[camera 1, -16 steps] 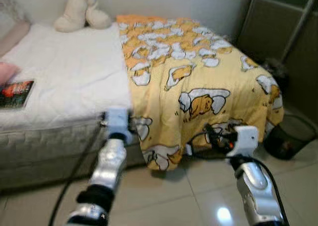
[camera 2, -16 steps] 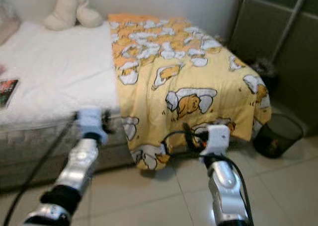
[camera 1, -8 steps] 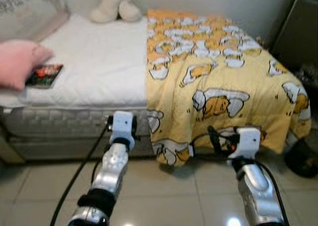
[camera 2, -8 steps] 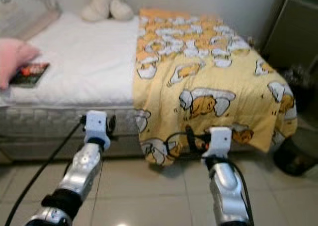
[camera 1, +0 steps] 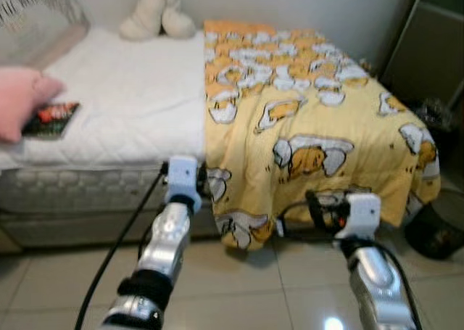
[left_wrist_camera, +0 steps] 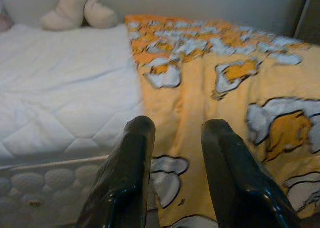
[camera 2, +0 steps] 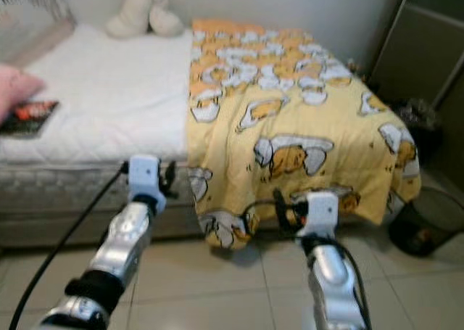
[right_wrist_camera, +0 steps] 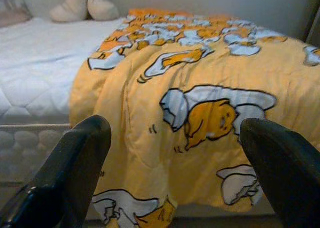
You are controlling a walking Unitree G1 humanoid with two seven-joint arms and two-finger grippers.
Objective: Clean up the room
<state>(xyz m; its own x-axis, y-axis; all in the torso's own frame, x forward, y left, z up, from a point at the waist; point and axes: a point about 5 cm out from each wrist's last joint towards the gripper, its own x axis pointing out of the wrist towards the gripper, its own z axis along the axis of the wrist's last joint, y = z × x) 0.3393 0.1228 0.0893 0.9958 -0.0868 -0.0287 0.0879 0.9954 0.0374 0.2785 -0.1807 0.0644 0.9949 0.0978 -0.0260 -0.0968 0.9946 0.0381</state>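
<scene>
- one yellow blanket (camera 1: 304, 120) on one bed (camera 1: 123, 98)
- one plush toy (camera 1: 156, 14)
- one pink pillow (camera 1: 22, 98)
- one book (camera 1: 51, 120)
- one dark bin (camera 2: 424, 228)

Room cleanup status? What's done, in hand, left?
Done: nothing visibly tidied. The yellow blanket covers only one side of the bed and droops toward the floor; a book and pink pillow lie on the mattress.

In hand: nothing. The left gripper and right gripper are open, facing the blanket edge.

Left: spread the blanket, clear the book, straighten the pillow.
</scene>
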